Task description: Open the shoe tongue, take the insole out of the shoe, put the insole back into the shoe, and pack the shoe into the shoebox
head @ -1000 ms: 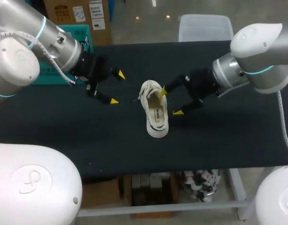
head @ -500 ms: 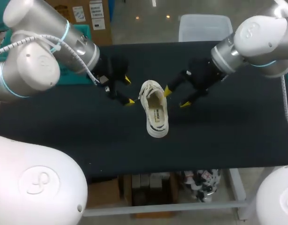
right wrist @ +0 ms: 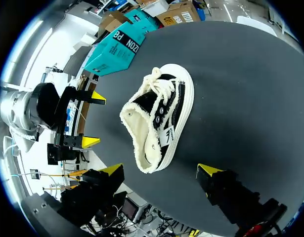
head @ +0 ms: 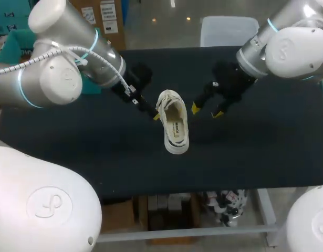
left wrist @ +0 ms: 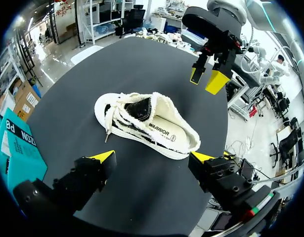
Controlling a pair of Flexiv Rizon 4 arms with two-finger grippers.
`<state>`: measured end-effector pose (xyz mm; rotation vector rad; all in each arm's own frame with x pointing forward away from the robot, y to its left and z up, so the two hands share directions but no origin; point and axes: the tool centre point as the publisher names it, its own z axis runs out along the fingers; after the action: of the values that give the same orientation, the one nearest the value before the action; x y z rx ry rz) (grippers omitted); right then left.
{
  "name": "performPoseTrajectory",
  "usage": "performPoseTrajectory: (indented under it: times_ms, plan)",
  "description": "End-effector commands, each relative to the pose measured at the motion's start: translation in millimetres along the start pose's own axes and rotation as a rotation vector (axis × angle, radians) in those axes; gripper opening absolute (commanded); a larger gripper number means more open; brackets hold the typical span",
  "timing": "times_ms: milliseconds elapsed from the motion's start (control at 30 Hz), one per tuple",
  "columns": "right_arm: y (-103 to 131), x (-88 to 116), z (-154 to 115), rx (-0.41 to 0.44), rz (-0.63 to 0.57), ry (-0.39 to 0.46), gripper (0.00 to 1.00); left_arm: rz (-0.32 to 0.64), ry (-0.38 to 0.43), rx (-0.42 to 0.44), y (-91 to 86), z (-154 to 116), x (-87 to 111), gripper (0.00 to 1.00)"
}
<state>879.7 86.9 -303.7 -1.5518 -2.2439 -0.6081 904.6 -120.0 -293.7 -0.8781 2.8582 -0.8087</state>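
Shoe, white with black stripes, laces loose, lies between empty, wide-open left gripper and right gripper.

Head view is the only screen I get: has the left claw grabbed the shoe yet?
Observer: No. Its wrist view shows the left claw open, the shoe just ahead of its fingers.
Operator: What's inside the shoe?
Observer: A black tongue stands behind the laces, in front of the pale insole.
Operator: And the shoebox?
Observer: The right wrist view shows a teal box at the table edge, past the laced end.
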Motion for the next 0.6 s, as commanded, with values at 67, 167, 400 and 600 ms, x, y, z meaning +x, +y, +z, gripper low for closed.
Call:
performPoseTrajectory:
  times_ms: [67,167,400,600]
  plan:
    - [8,0,3,0.043,-0.038,-0.019,1.00,-0.017,-0.101,-0.056,-3.9,18,19.3,1.00]
    - [8,-4,0,0.032,-0.038,-0.024,1.00,-0.049,-0.138,-0.062,-2.8,21,21.1,1.00]
    - [10,-15,-4,0.014,-0.059,-0.021,1.00,-0.176,-0.208,-0.017,4.2,19,9.9,1.00]
    - [12,-26,-10,0.005,-0.073,-0.017,1.00,-0.253,-0.183,0.002,1.0,31,-6.0,1.00]
